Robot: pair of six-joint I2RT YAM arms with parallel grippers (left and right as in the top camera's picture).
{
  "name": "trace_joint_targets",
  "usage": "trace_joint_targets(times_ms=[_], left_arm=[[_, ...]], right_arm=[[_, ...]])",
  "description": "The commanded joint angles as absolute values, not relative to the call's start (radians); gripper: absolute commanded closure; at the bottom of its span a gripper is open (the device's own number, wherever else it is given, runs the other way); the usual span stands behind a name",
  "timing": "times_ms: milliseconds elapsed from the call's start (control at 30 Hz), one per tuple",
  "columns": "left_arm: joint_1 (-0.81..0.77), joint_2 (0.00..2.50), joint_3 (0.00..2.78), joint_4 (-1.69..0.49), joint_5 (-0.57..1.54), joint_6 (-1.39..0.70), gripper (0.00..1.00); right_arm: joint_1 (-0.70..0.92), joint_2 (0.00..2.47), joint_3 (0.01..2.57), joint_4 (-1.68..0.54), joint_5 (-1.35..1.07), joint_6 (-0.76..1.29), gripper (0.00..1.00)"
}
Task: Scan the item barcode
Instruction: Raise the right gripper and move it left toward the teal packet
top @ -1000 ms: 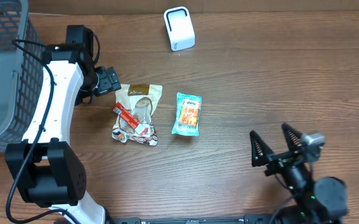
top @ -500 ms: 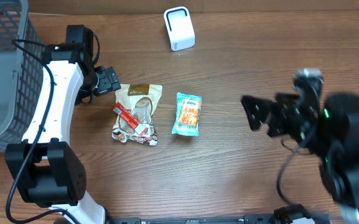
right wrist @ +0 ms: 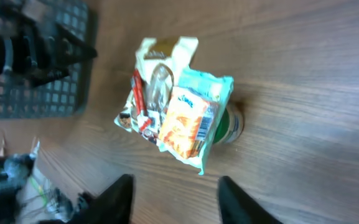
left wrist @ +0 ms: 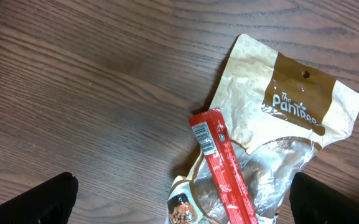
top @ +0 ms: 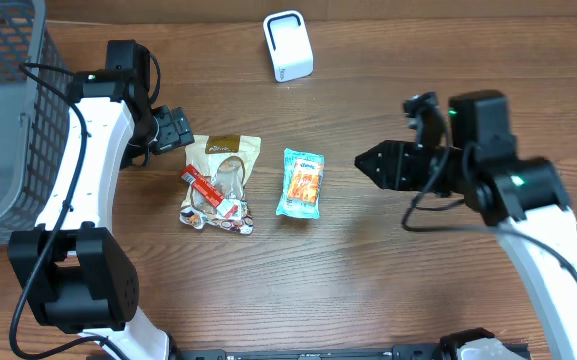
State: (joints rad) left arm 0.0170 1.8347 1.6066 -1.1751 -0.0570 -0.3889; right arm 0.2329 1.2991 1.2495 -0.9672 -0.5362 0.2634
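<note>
A teal and orange snack packet [top: 300,183] [right wrist: 188,118] rests on a small green can mid-table. Left of it a tan pouch [top: 223,175] [left wrist: 279,118] lies under a red stick pack [top: 204,187] [left wrist: 223,168], which shows a white barcode patch [left wrist: 205,135] near its upper end. My right gripper [top: 365,162] [right wrist: 176,202] hovers just right of the teal packet, pointing at it, its fingers apart with only table between them. My left gripper [top: 180,128] [left wrist: 182,202] hangs wide open over the pouch's upper left edge, holding nothing. The white scanner [top: 288,45] stands at the back.
A grey wire basket [top: 3,120] [right wrist: 48,68] takes up the far left edge, beside the left arm [top: 88,170]. Bare wood table [top: 418,290] runs along the front and on the right side under the right arm.
The right arm has swung from the front right corner up to mid-table, and its gripper now points left at the teal packet with its fingers closer together. The left arm has not moved.
</note>
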Motion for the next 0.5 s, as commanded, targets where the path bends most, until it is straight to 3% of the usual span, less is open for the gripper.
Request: trace_joint_targets(times_ms=[0,467], left_arm=[[0.019,1.829,1.623,-1.174,-0.062,-0.374,0.0],[0.019,1.829,1.623,-1.174,-0.062,-0.374,0.0]], right_arm=[[0.279,1.365,1.263,-0.953,-0.529,0.262,0.59],[0.373,1.638,1.263,-0.852,-0.509,0.266,0.58]])
